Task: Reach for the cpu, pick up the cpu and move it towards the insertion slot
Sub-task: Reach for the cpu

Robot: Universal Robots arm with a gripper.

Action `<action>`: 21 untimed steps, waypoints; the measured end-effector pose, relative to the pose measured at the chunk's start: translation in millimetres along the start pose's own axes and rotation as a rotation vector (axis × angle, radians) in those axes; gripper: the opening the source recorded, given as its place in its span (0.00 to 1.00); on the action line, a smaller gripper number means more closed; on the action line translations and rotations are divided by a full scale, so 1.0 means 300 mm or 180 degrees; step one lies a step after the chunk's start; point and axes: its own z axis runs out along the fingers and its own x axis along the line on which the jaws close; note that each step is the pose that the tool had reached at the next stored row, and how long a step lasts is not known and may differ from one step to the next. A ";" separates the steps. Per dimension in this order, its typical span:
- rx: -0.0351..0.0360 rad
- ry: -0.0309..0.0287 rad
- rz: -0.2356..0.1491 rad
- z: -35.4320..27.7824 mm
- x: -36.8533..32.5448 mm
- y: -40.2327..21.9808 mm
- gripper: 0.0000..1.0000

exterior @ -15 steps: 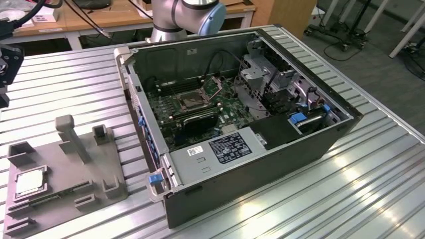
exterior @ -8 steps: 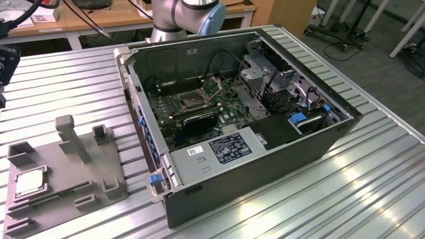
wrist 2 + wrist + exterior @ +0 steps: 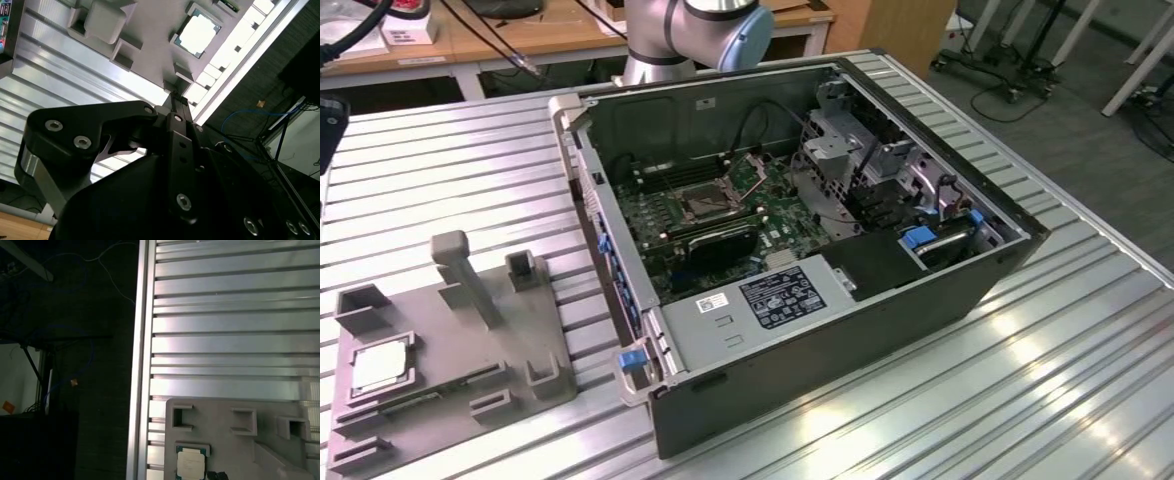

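The gripper (image 3: 177, 101) shows its black fingers (image 3: 174, 106) drawn narrowly together with nothing between them. In the second wrist view their tips hang well above the near edge of a grey fixture plate (image 3: 150, 45), apart from the cpu (image 3: 199, 34), which lies further in on that plate. The cpu is a thin square chip, so it has no long axis. It lies flat, silvery face up, in a square recess of the plate, with its sides parallel to the recess walls. In the first wrist view the cpu (image 3: 191, 463) sits near one edge of the plate (image 3: 225, 420), with upright blocks beside it. In the exterior view the fixture plate (image 3: 440, 350) rests on a ribbed aluminium table (image 3: 454, 170) at the exterior view's left, with the cpu (image 3: 380, 368) toward its outer side. It is well apart from the insertion slot (image 3: 698, 203) – a dark square socket with a metal frame on the board inside an open computer case (image 3: 854, 330). The arm (image 3: 707, 25) rises behind the case.
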 end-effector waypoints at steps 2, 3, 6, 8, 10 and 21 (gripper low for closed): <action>0.0000 -0.0005 0.0000 0.000 0.000 0.000 0.11; 0.0000 -0.0009 0.0000 0.000 0.002 -0.001 0.11; 0.0000 -0.0009 0.0000 0.001 0.002 -0.002 0.11; 0.0000 -0.0010 -0.0001 0.002 0.002 -0.003 0.11; 0.0000 -0.0011 -0.0001 0.002 0.003 -0.004 0.11; 0.0000 -0.0031 -0.0006 0.008 0.012 -0.013 0.11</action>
